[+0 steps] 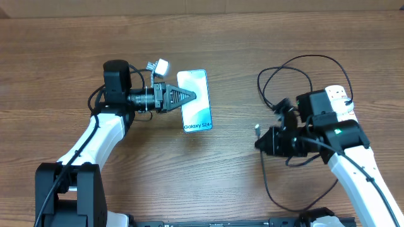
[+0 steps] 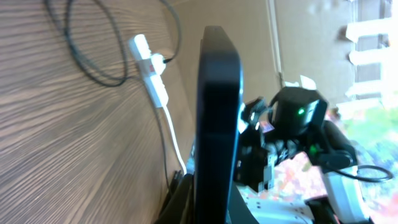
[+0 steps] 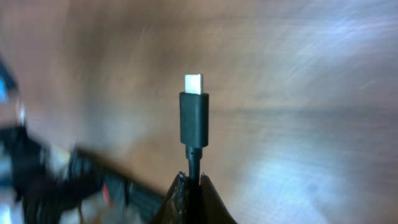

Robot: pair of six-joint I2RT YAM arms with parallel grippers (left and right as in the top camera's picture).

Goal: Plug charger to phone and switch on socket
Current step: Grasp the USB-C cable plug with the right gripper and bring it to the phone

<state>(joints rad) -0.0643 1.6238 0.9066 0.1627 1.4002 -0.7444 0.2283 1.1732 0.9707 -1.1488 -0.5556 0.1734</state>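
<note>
The phone (image 1: 195, 101), screen up with "Galaxy S24+" text, is held at its left edge by my left gripper (image 1: 188, 96), which is shut on it. In the left wrist view the phone (image 2: 217, 118) shows edge-on between the fingers. My right gripper (image 1: 264, 140) is shut on the charger cable just behind its plug tip (image 1: 257, 130). In the right wrist view the plug (image 3: 194, 115) sticks up from the fingers (image 3: 194, 182). The black cable (image 1: 284, 69) loops back toward the white socket (image 1: 338, 96), partly hidden under my right arm. The socket also shows in the left wrist view (image 2: 149, 65).
Wooden table top (image 1: 240, 183) all around. The socket's thick white cord (image 2: 171, 134) runs along the table in the left wrist view. A small white camera (image 1: 161, 65) sits on the left arm near the phone.
</note>
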